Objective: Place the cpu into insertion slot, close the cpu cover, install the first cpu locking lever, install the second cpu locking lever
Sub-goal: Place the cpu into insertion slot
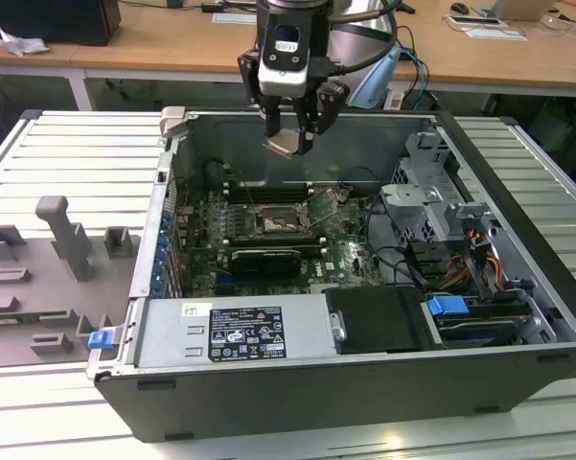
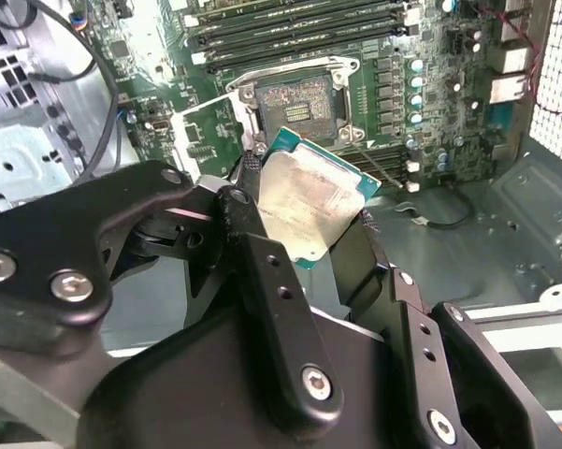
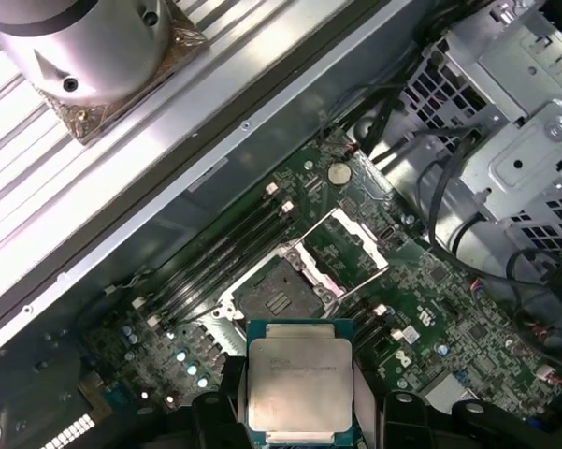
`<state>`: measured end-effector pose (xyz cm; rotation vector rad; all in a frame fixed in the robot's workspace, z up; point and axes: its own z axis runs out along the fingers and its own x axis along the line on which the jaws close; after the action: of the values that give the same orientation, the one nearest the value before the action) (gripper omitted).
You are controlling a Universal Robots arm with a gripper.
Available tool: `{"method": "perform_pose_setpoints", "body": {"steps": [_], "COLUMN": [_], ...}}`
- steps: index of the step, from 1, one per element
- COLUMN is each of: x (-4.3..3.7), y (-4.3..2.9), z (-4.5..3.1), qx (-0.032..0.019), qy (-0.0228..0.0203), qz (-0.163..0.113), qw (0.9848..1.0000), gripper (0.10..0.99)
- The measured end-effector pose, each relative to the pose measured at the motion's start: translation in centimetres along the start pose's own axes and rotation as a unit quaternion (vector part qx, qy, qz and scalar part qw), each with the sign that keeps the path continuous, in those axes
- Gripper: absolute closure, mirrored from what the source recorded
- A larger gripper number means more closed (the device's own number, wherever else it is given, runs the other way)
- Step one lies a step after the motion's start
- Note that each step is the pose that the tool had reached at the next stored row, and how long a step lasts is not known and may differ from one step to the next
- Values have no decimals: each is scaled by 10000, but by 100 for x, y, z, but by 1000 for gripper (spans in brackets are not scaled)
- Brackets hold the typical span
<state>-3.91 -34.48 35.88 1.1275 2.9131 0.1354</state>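
Currently the cpu [image 3: 299, 379] hangs in the gripper [image 1: 289, 142] above the open computer case [image 1: 268, 407], well clear of the motherboard [image 1: 350, 251].

Orientation: the item is square, so no long axis applies. Its pale metal top faces the camera in both wrist views, and a thin green border shows along its edges. In the exterior view it sits off level, 1 edge lower than the other.

Jaws: closed to the chip's width, with 2 fingers [image 2: 262, 281] pressing on opposite edges. Nothing else is held.

Insertion slot [image 3: 276, 297]: unoccupied, its dark contact field exposed. It lies on the board below the chip and apart from it.

The cpu cover [image 3: 348, 245] is swung up off the slot and stands open just beside it on its hinged edge. The board is visible through its window.

Memory slots [image 3: 220, 253]: long black rows running alongside the socket.

Case contents:
- The motherboard lies on the floor of the case.
- A grey power supply [image 1: 230, 331] with a white label sits along the near wall.
- A metal drive cage [image 1: 426, 196] with cable bundles sits at the exterior view's right.
- A blue tab [image 1: 449, 308] is near the cage.

The case rests on a slatted table [image 1: 67, 144]. Grey fixtures [image 1: 62, 235] stand on it at the exterior view's left, apart from the case.
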Motion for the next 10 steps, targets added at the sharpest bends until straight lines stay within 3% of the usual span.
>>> {"method": "perform_pose_setpoints", "body": {"steps": [6, 10], "x": [0, 0], "y": [-1, -2], "z": [14, 23], "qx": [-6, -10], "qy": [-36, -61], "qz": [401, 686], "qw": [9992, 9976], "gripper": [545, 545]}}
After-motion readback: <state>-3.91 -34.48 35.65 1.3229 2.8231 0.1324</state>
